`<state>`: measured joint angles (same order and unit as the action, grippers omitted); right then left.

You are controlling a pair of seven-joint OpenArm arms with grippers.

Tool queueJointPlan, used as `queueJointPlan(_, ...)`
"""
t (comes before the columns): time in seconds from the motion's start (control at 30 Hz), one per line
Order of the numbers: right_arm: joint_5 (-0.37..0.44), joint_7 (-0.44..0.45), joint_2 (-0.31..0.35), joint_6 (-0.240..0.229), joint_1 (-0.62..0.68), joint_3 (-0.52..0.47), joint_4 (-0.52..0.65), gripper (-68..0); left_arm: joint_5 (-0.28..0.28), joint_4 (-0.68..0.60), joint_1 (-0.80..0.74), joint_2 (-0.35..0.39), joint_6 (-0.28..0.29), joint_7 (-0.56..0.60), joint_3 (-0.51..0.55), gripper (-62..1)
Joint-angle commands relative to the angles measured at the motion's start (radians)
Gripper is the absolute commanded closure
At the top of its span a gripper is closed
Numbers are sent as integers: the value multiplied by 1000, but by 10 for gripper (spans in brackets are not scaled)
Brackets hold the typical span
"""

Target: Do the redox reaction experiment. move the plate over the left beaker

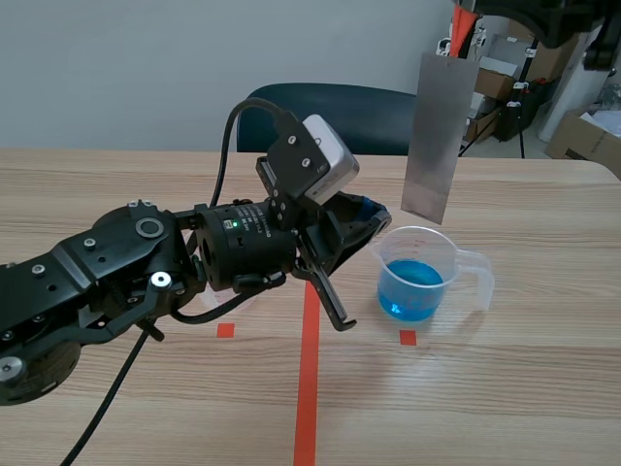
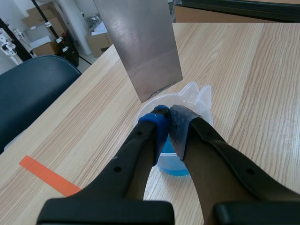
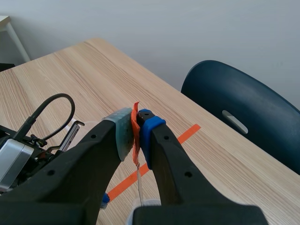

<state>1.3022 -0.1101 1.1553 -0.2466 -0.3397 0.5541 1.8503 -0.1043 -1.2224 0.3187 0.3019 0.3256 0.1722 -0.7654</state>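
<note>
Metal plate point(image 1: 435, 136), thin, stiff, probably light and slick: pinched by its orange tab point(image 3: 135, 123) between the right jaws, hanging below them near the blue-filled beaker point(image 1: 419, 277). Left jaws pressed together, empty.

Matte black robot, bolted and cabled.
The left arm point(image 1: 107, 272) shows silver screws, a small green light point(image 1: 229, 222) and a black cable point(image 1: 229, 136) looping at its 12 o'clock. A white-grey camera point(image 1: 325, 160) sits at 1 o'clock. The dotted fingertip pads point(image 2: 158, 124) are blue and grey-green.
</note>
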Motion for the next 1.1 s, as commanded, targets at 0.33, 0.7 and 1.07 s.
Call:
queueJointPlan(0.33, 7, 22, 14, 3, -20, -5, 3, -4, -7, -14, 11, -5, -2, 18, 3, -25)
queueJointPlan(0.7, 7, 19, 14, 4, -20, -5, 3, -4, -7, -14, 10, -4, -2, 17, 3, -26)
queueJointPlan(1.07, 8, 15, 14, 3, -20, -5, 3, -4, -19, -40, -35, 83, 2, 70, 12, -26)
